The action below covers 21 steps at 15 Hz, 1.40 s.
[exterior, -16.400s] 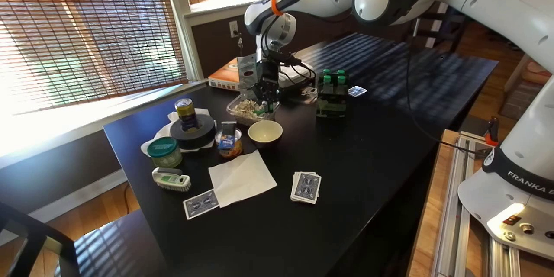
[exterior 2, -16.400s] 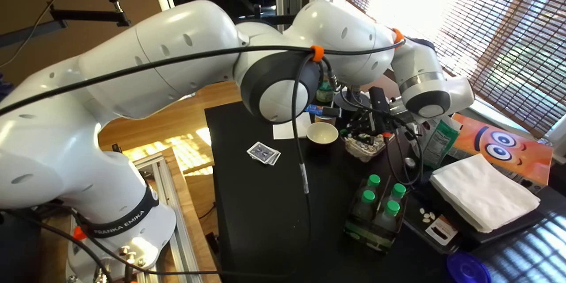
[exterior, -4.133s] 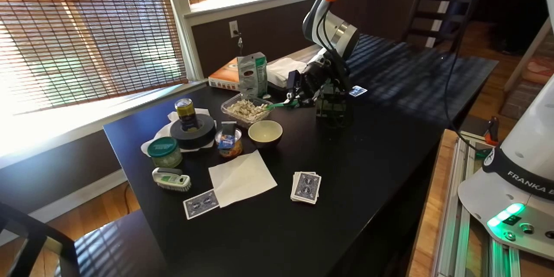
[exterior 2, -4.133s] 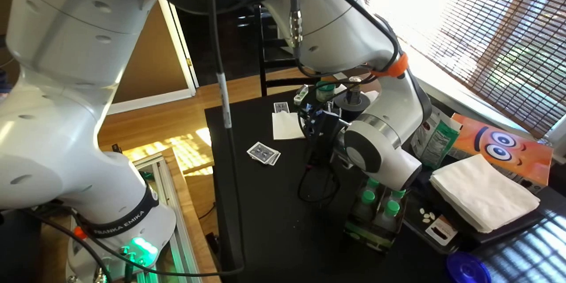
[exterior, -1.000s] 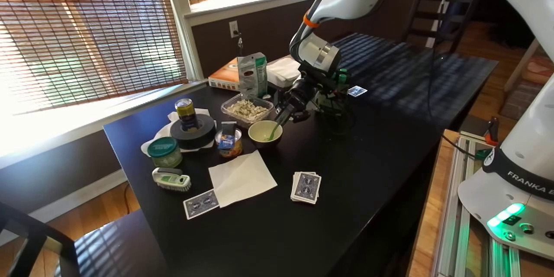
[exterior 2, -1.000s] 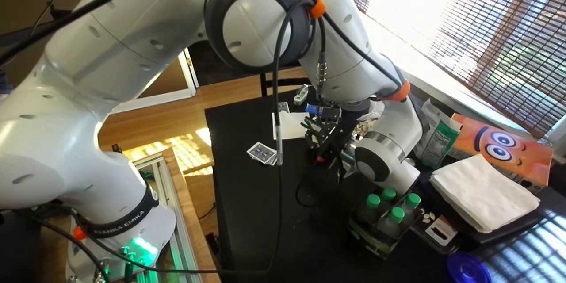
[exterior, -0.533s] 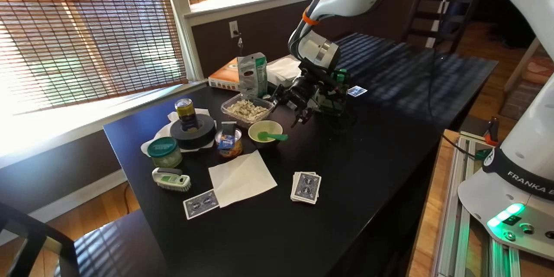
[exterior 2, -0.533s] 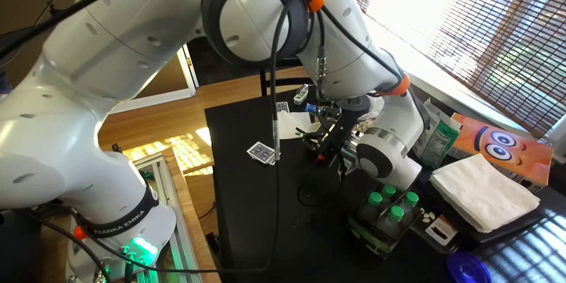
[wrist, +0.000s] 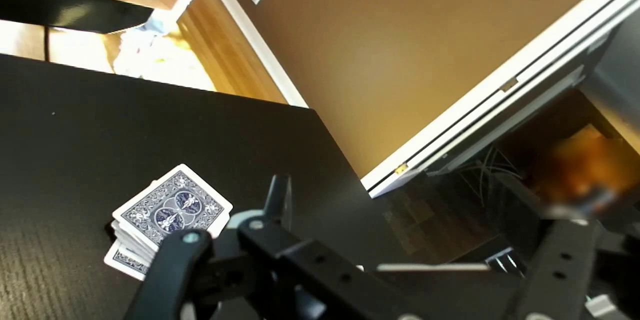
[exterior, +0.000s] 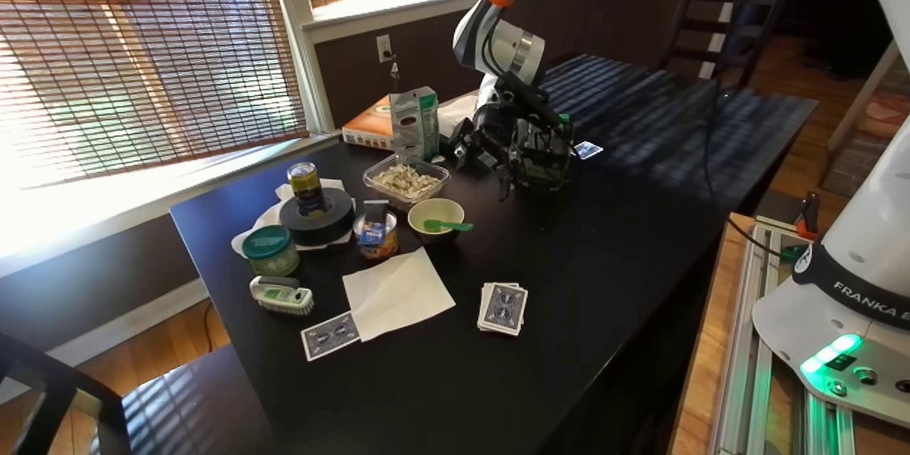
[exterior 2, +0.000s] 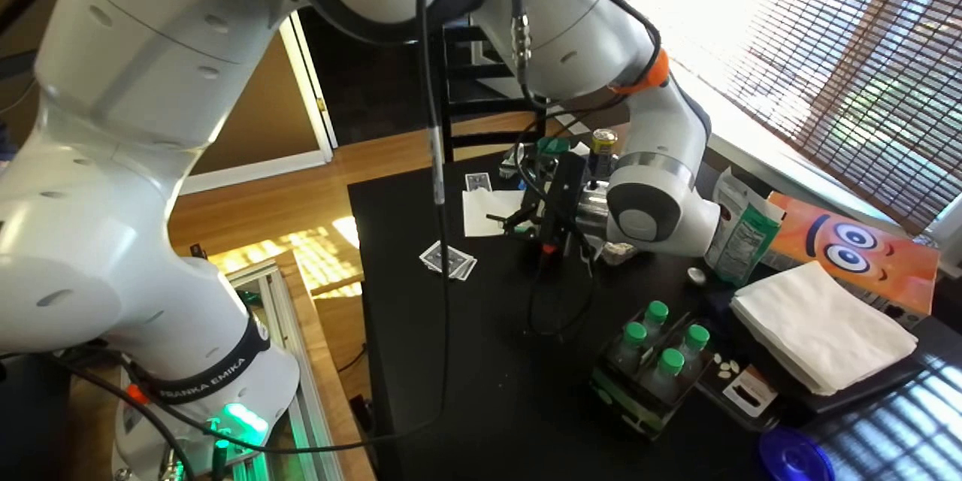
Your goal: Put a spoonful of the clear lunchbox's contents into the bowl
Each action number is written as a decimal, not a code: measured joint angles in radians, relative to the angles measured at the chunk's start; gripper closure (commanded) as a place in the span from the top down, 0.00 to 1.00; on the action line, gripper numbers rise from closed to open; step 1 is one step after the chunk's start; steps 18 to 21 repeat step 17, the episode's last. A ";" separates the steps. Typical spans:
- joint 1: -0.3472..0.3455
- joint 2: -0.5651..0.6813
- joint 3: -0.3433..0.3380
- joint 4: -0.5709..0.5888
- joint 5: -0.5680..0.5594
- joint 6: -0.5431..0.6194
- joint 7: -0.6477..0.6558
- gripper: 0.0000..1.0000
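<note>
W/ jaws spread wide, we're gripping nil. Green plastic spoon [exterior: 448,225] is resting in & overhanging round cream bowl [exterior: 436,209] nr. clear rectangular plastic lunchbox [exterior: 381,189]; we're not snagging spoon or tipping bowl.

My clear plastic lunchbox [exterior: 387,194] stands upright and open, low see-through walls around a loose heap of pale beige food bits [exterior: 405,179]. Just beside it, in an exterior view, I have the small round bowl [exterior: 434,209], cream inside, upright too; whether the two touch I can't tell. The green spoon [exterior: 449,225] rests in that bowl, its head down inside and its handle out over the rim. Whether food bits lie there, I can't make out.
</note>
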 measured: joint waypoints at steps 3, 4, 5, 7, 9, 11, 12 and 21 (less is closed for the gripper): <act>0.016 -0.092 0.008 -0.050 -0.083 0.018 -0.095 1.00; 0.021 -0.128 0.011 -0.071 -0.107 0.038 -0.119 1.00; 0.025 -0.164 0.012 -0.091 -0.131 0.055 -0.144 1.00; 0.028 -0.238 0.016 -0.131 -0.180 0.096 -0.186 1.00; 0.028 -0.306 0.019 -0.163 -0.236 0.139 -0.218 1.00; 0.027 -0.362 0.019 -0.179 -0.306 0.179 -0.237 1.00; 0.026 -0.384 0.019 -0.179 -0.350 0.195 -0.241 1.00; -0.004 -0.450 0.016 -0.172 -0.435 0.218 -0.260 1.00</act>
